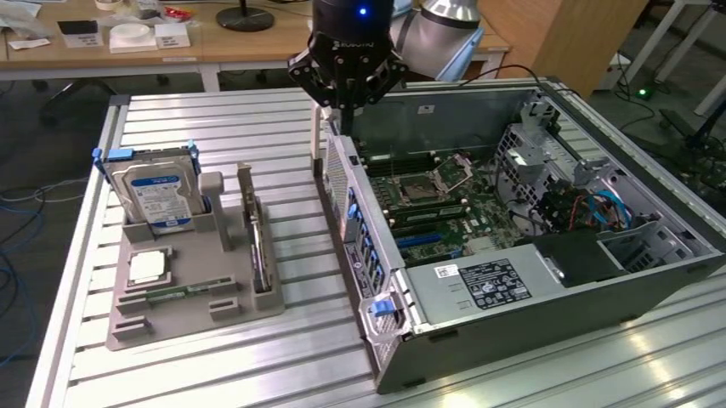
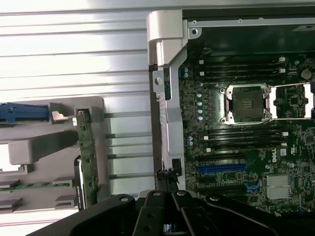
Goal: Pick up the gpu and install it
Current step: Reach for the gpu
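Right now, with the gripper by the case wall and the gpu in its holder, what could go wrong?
1. The shut gripper hangs right at the case's rear wall; dropping or sliding sideways could strike that edge.
2. The gpu stands on edge in the gray holder, close to the hard drive; a skewed approach might knock either.
3. The CPU socket lies open; a slipped card could hit it.
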Action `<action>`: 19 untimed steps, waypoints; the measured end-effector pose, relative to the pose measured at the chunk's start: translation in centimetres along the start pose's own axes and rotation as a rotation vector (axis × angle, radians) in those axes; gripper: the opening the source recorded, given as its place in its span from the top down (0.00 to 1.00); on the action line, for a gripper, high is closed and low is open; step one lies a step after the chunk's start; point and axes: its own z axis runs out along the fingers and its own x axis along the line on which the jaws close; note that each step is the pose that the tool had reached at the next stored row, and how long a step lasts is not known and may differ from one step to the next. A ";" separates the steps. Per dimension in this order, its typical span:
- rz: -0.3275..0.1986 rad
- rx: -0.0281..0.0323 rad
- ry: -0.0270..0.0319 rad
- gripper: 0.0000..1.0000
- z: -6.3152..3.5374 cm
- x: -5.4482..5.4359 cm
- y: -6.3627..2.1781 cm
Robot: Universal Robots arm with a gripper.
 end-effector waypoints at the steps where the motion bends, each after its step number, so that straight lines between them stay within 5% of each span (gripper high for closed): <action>1: 0.000 0.0000 0.0000 0.89 0.00 0.1 -0.01; 19: 0.000 0.0000 0.0000 0.89 0.03 1.0 -0.24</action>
